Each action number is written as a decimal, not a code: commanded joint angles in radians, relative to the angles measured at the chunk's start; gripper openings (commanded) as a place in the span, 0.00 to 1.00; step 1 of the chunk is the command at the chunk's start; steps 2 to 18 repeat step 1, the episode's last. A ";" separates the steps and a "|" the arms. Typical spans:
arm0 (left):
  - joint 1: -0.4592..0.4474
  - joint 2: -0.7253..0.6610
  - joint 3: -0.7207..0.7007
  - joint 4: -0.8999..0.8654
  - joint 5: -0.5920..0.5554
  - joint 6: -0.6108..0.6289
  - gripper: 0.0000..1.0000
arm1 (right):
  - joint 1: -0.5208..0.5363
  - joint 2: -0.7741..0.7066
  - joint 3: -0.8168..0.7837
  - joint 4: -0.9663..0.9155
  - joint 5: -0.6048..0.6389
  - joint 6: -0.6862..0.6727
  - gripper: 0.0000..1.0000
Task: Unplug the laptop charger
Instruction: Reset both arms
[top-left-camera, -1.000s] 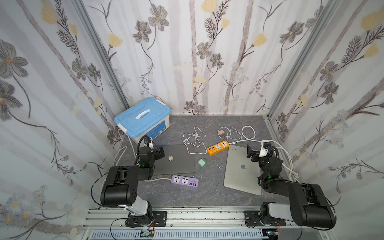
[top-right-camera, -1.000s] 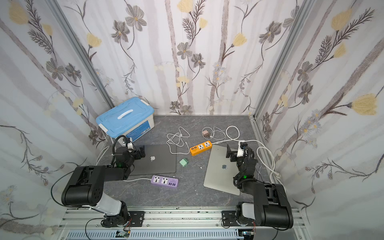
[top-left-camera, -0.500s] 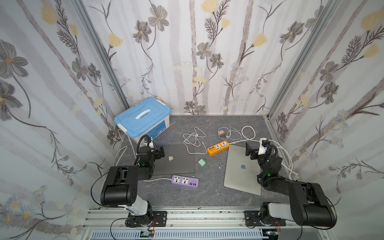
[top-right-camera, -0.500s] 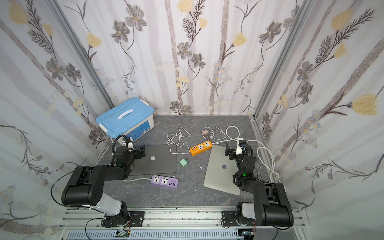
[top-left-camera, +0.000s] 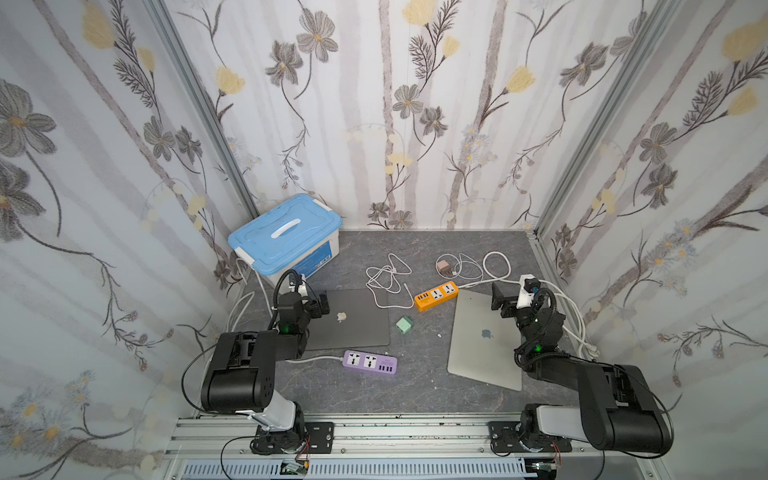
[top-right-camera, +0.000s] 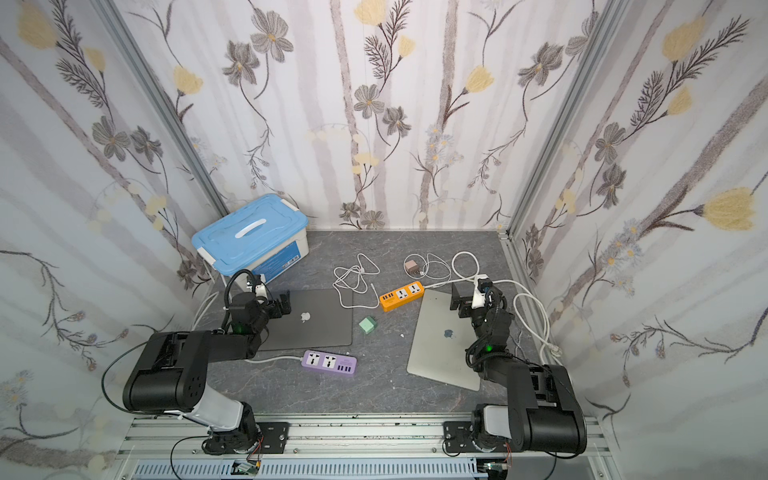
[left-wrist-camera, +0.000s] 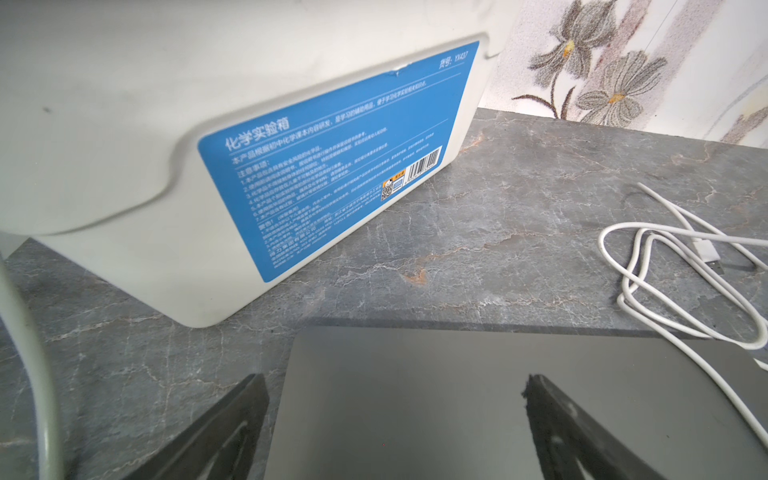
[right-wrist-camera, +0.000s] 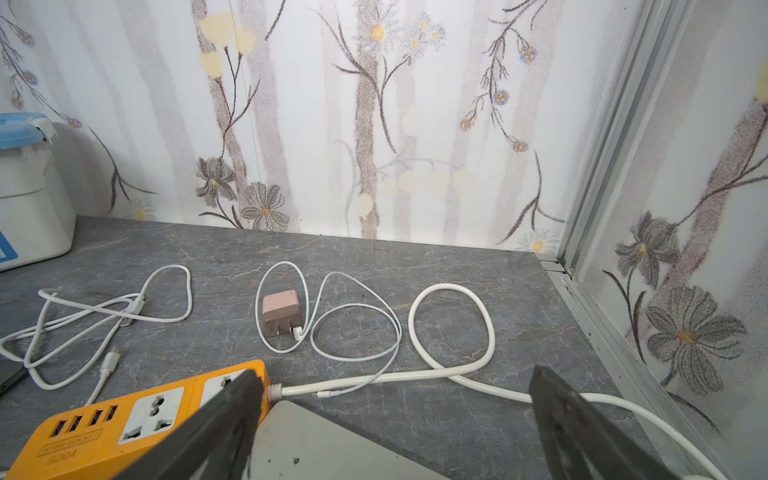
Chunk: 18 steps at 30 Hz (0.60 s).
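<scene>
Right tool (right-wrist-camera: 395, 372) hovering empty, jaws spread wide, over far edge of silver laptop (right-wrist-camera: 332, 449). Charger cable end (right-wrist-camera: 326, 392) lying just far-left of tool by laptop's far left corner, axis running left-right. Cannot tell if plugged in. Charger brick (right-wrist-camera: 280, 311) sitting farther back on counter (right-wrist-camera: 457, 270). Left tool (left-wrist-camera: 390, 376) also gaping wide, well apart. Right arm nearer.

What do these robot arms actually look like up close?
The left arm and right arm are chunky black segments on pale grey bases, with small green lights and looping black cables. The left pincer and right pincer each have two flat, dark, tapering fingers.
</scene>
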<state>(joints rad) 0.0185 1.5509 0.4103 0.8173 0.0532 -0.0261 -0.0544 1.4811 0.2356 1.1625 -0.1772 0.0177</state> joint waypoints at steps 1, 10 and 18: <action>0.000 -0.002 0.005 0.014 0.003 0.017 1.00 | 0.005 -0.005 0.002 0.020 0.043 0.000 1.00; 0.000 -0.002 0.005 0.014 0.003 0.017 1.00 | 0.005 -0.005 0.002 0.020 0.043 0.000 1.00; 0.000 -0.002 0.005 0.014 0.003 0.017 1.00 | 0.005 -0.005 0.002 0.020 0.043 0.000 1.00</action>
